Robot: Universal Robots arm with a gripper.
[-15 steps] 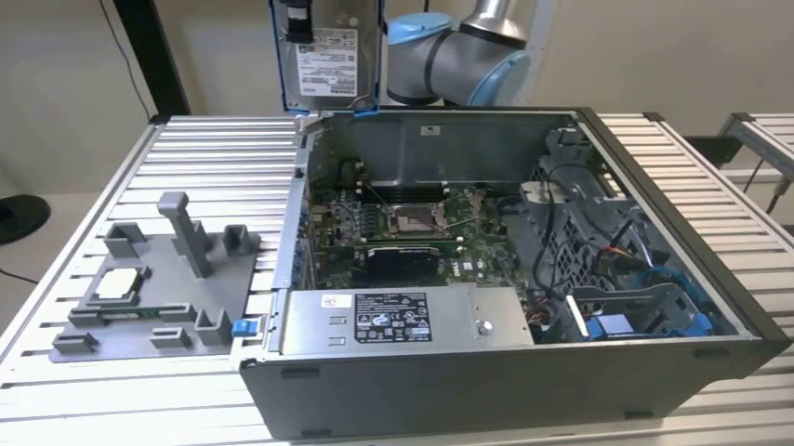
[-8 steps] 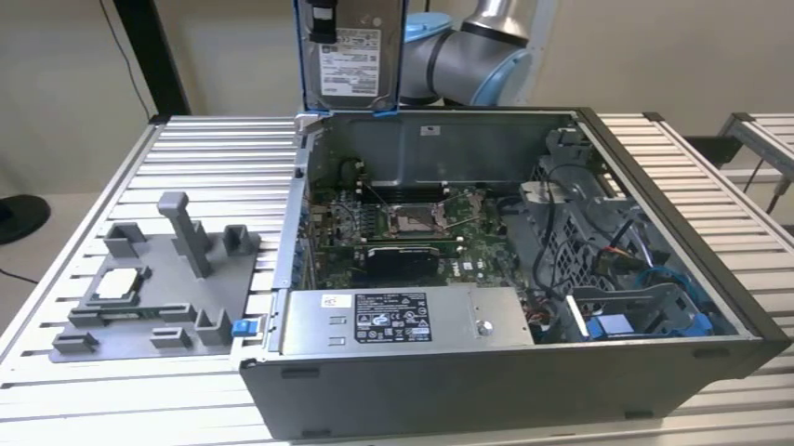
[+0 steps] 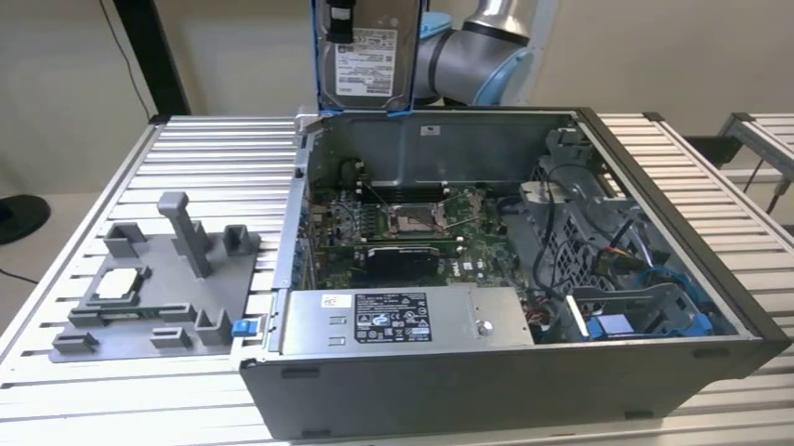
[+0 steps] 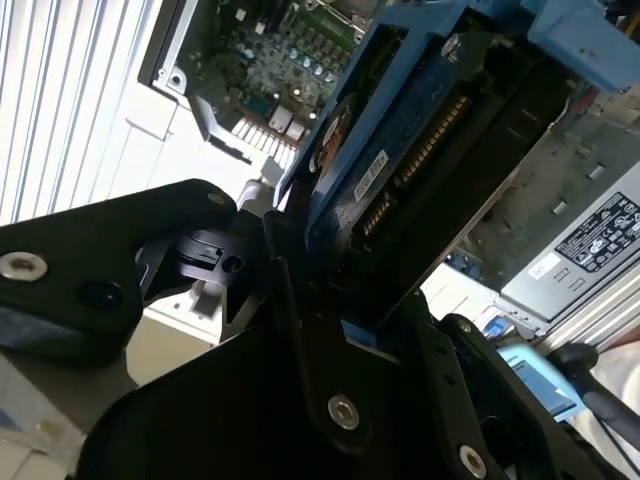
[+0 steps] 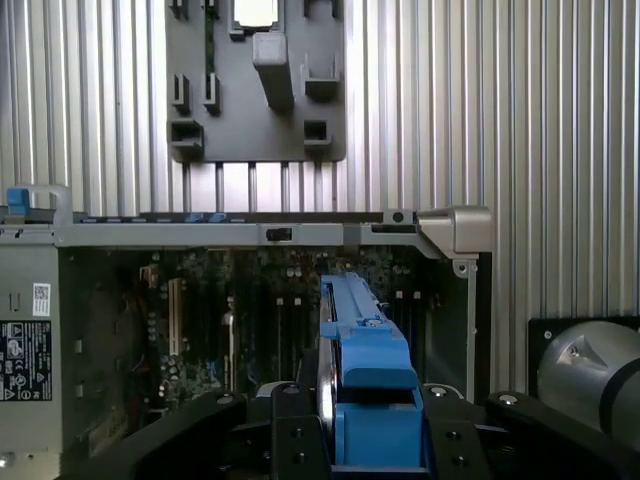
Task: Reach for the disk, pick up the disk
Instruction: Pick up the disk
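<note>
Surface (image 3: 694,158): ribbed metal slats that carry everything else in the exterior view.
Computer case (image 3: 496,390): grey, lying on its side with the side panel off. It takes up the middle of the exterior view and reaches out toward 3 o'clock.
Arm (image 3: 478,51): silver-grey joint with a blue ring at 12 o'clock in the exterior view, behind the case's back wall.
Power box (image 3: 397,321): grey with a black-and-white label. It sits inside the case against the front wall, toward 6 o'clock.
Grey plate (image 3: 137,325): lies on the surface at 9 o'clock, just beside the case. Upright posts (image 3: 186,228) rise from it.
Circuit board (image 3: 410,223): dark green, flat on the case floor at the centre, between the power box and the back wall.
Disk (image 3: 363,56): silver-grey, standing on edge with its white label toward the exterior camera and a blue frame along its sides. It is held up at 12 o'clock over the case's back wall. I cannot tell whether its lower edge touches that wall. Both wrist views show it (image 5: 370,350) (image 4: 400,150) over the open case.
Fingers (image 5: 300,445): black, one on each side of the disk's blue frame, pinching the disk between them.
Chip (image 3: 122,282): small, square and pale-topped, resting on the grey plate toward 8 o'clock.
</note>
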